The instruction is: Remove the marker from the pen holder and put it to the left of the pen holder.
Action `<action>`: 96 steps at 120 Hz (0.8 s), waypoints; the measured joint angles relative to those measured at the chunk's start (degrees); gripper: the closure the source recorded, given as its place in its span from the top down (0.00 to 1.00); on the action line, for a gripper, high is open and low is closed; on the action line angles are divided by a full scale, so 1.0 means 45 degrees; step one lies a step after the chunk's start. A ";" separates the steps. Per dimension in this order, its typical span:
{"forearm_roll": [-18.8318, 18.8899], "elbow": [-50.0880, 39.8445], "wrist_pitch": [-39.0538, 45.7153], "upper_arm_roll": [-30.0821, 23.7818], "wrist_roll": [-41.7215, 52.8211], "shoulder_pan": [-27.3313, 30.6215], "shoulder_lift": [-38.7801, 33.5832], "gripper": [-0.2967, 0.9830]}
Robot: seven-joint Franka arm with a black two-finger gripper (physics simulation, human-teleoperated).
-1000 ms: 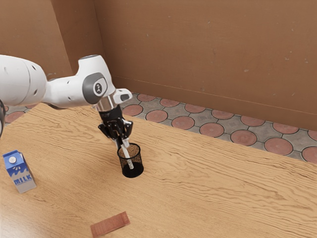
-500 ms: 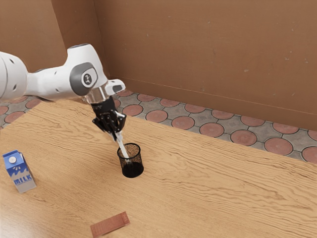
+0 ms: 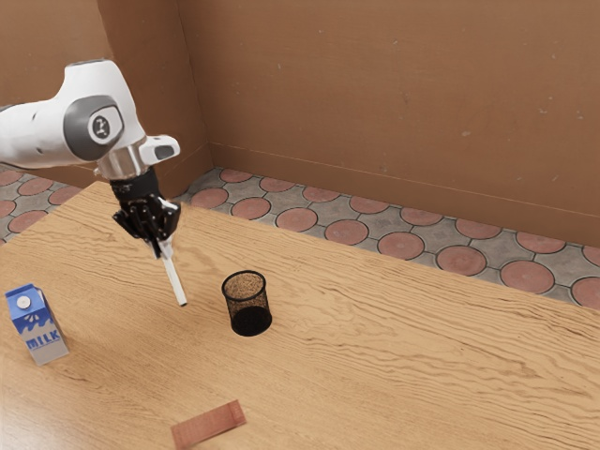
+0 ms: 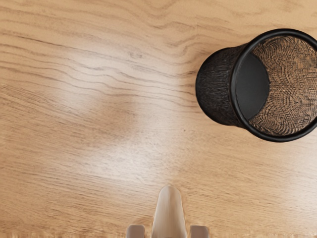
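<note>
1. Nearest the exterior view's camera, we saw a flat, reddish-brown strip (image 3: 208, 426) lying on the table (image 3: 394, 366), set at a slant.
2. A little farther off, near the exterior view's left edge, the carton (image 3: 37, 330) stood upright, its blue top bearing a pale cap and its side reading MILK.
3. Beyond the strip, the holder (image 3: 247, 305) stood upright on the table, a black mesh cup with a round rim. From our wrist view we looked into its open mouth and saw the dark, solid bottom.
4. We had the marker (image 3: 175, 281) out of the holder, near it and apart from it, toward the exterior view's left. It was white, and it hung tilted, its dark lower tip leaning toward the holder. We could not tell how far that tip was above the table.
5. Our tool (image 3: 165, 247) pinched the marker by its upper end, pointing down over the table. In the wrist view, the two pads (image 4: 135, 231) flanked the marker, one on each side.
6. Our white arm (image 3: 42, 133) reached in from the exterior view's left.
7. Past the table's far edge lay a floor (image 3: 347, 232) of round reddish tiles with grey between them, then the brown wall (image 3: 384, 103).
</note>
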 joint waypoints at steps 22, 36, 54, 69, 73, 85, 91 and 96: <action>0.0506 0.1324 -0.2712 0.0504 0.0020 0.0783 0.1366 0.15; 0.0585 0.2740 -0.4176 0.0656 0.0087 0.0766 0.2770 0.15; 0.0404 0.3377 -0.5102 0.0658 0.0165 0.0450 0.3520 0.40; 0.0306 0.3417 -0.5394 0.0659 0.0214 0.0414 0.3560 0.56; 0.0299 0.3449 -0.5421 0.0662 0.0229 0.0385 0.3478 0.59; 0.0496 0.3608 -0.5472 0.0722 0.0273 0.0013 0.2276 0.65; 0.0582 0.3585 -0.5492 0.0724 0.0291 -0.0137 0.1844 0.67; 0.0631 0.3583 -0.5496 0.0721 0.0304 -0.0249 0.1555 0.69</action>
